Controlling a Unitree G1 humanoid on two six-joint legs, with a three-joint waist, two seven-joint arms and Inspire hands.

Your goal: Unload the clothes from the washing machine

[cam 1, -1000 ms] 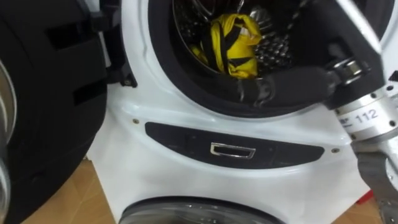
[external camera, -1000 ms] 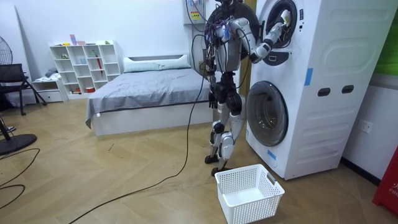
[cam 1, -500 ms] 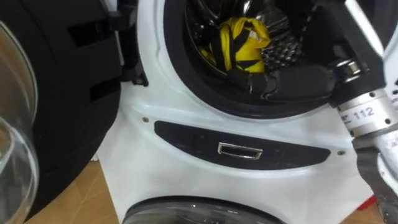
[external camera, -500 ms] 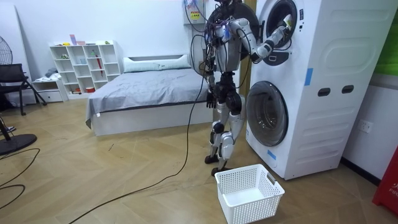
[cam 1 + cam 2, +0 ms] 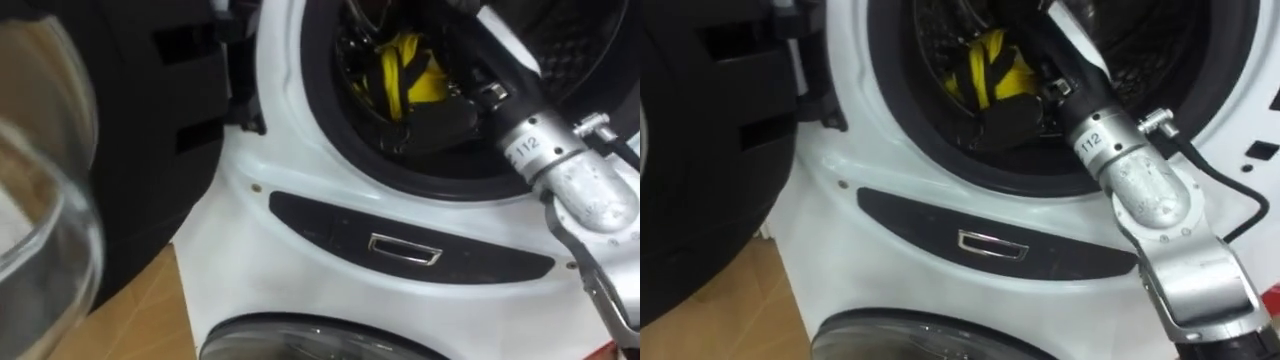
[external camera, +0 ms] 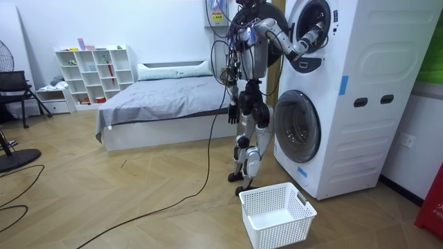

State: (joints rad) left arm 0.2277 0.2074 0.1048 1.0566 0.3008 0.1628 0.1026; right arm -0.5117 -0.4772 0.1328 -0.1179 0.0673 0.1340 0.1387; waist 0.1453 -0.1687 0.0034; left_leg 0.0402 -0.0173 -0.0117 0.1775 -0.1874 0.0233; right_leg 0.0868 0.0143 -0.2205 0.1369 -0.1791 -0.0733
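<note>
Right hand inside the washing machine drum, against the yellow-and-black garment, its grip not discernible; garment lay undrawn in the drum, with removal to basket outstanding.

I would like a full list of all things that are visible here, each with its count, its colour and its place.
washing machines: two, white, stacked at the room view's right; upper door open
garment: one, yellow with black stripes, inside the upper drum
laundry basket: one, white, on the floor before the machines
bed: one, grey cover, at the far wall
shelf: one, white, against the far wall
chair: one, black, at the room view's left
right robot hand: one, dark, inside the upper drum, next to the garment
left robot hand: one, dark, hanging at the robot's side
</note>
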